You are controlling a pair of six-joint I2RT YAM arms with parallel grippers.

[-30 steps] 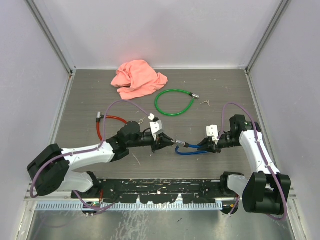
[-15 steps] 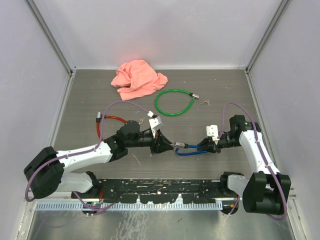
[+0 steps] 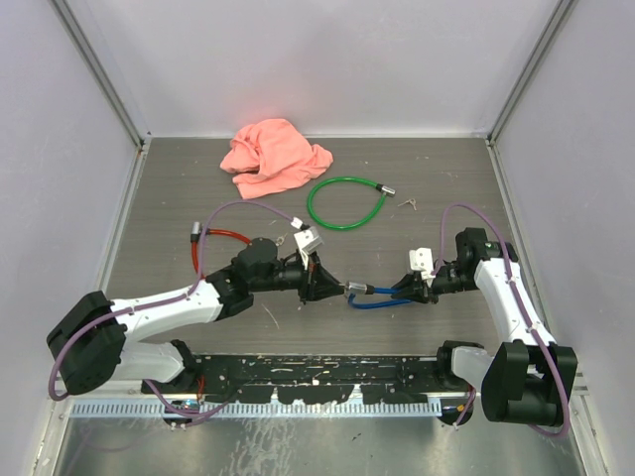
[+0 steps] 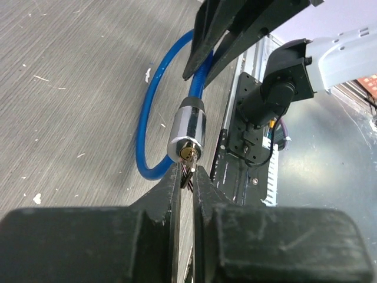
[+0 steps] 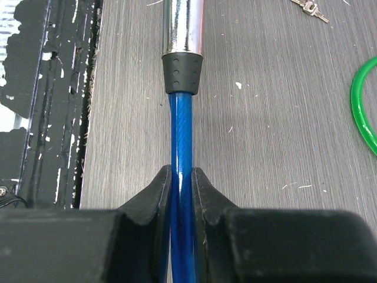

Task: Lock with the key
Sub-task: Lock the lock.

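Observation:
A blue cable lock (image 3: 385,300) lies between the two arms at mid-table. My right gripper (image 3: 412,289) is shut on its blue cable (image 5: 181,135), just behind the chrome barrel (image 5: 183,26). The barrel's keyhole end (image 4: 188,154) faces my left gripper (image 4: 187,177). That gripper is shut on the key (image 4: 189,172), whose tip sits in the keyhole. From above, the left gripper (image 3: 332,285) meets the chrome barrel (image 3: 355,290) end on.
A green cable lock (image 3: 345,203) lies behind, with loose keys (image 3: 408,204) to its right. A pink cloth (image 3: 273,159) is at the back. A red cable lock (image 3: 203,248) lies at the left, partly under the left arm. The black rail (image 3: 317,372) runs along the near edge.
The left gripper has stayed in about the same place, up against the chrome barrel's end, and its wrist has turned slightly. The right arm and the blue cable have stayed put.

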